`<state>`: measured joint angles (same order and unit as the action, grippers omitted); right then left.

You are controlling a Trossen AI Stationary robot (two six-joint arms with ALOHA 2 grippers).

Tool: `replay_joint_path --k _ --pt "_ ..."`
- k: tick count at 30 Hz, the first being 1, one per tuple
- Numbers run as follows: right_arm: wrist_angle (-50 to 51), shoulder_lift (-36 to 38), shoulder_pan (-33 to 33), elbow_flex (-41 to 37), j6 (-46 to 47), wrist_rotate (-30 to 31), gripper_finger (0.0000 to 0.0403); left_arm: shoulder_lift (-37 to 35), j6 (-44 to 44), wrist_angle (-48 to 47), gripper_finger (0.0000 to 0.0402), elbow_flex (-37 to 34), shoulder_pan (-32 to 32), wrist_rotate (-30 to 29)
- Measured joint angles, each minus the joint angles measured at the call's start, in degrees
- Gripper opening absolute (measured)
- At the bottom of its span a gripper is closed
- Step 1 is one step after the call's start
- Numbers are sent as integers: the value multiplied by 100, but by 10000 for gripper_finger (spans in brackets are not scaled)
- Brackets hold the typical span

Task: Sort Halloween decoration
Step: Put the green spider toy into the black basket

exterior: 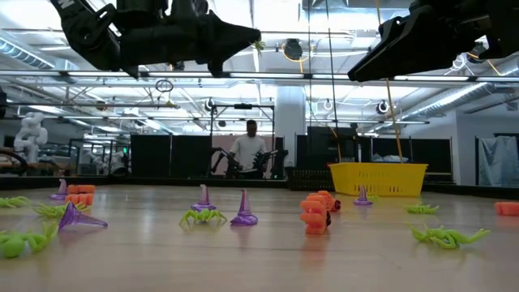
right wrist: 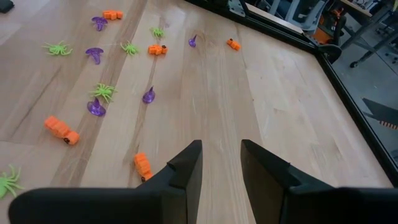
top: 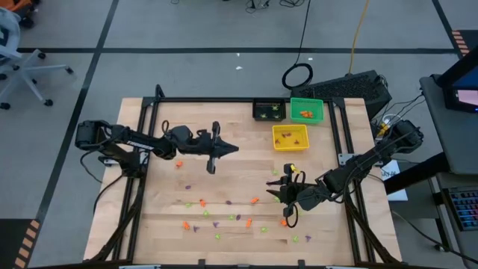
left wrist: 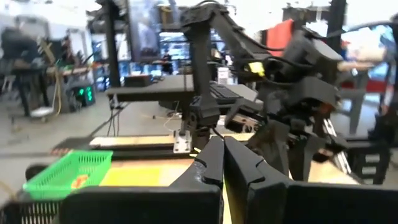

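Halloween decoration [top: 224, 214]: many tiny plastic trinkets in orange, purple and light green, strewn loose over the near half of the pale wooden plank table [top: 246, 175], from about eight o'clock round to four o'clock of its centre as seen from above; one light-green spider is held. At table height the pieces resolve as purple witch-hat cones [exterior: 242, 209], light-green spiders [exterior: 203, 216] and stubby orange ridged pieces [exterior: 315, 216], most lying apart from one another. Right gripper [top: 286, 198]: dark two-finger pincer at about four o'clock of the table centre, raised clear of the boards, fingers spread with bare wood showing in the gap and nothing between them; an orange piece [right wrist: 143, 165] lies on the wood just beside one fingertip, with purple hats and green spiders well beyond. Left gripper [top: 214, 158]: dark pincer at about ten o'clock of the centre, held above the table, fingers [left wrist: 211, 163] closed on a small light-green spider, which shows at their tips. Yellow square mesh bin [top: 290, 137]: at about one o'clock, a few small pieces inside. Green square mesh bin [top: 306, 110]: beyond the yellow one, just beside it, with orange pieces inside. Black square bin [top: 269, 110]: touching or just beside the green bin, on its nine o'clock side, with green pieces inside. Person [exterior: 248, 150]: standing in the room well beyond the table's far edge.
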<state>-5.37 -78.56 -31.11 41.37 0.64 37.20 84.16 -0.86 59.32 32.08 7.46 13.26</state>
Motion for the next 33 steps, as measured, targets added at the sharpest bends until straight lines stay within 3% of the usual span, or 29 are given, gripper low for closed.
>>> replay_joint_path --k 7,16,20,26,33 --pt "0 0 0 0 0 1 95 0 -932 -3 0 0 0 -530" --pt "0 0 14 0 -20 1 95 7 -849 -511 0 294 27 -1683" --pt "222 0 43 2 -38 3 95 7 -731 -1547 0 913 179 -1760" --pt "1436 0 42 0 384 20 95 13 -484 -3269 0 1848 446 -1763" --pt "2318 0 42 -1 1017 49 95 581 -471 -3435 0 2529 860 -1500"
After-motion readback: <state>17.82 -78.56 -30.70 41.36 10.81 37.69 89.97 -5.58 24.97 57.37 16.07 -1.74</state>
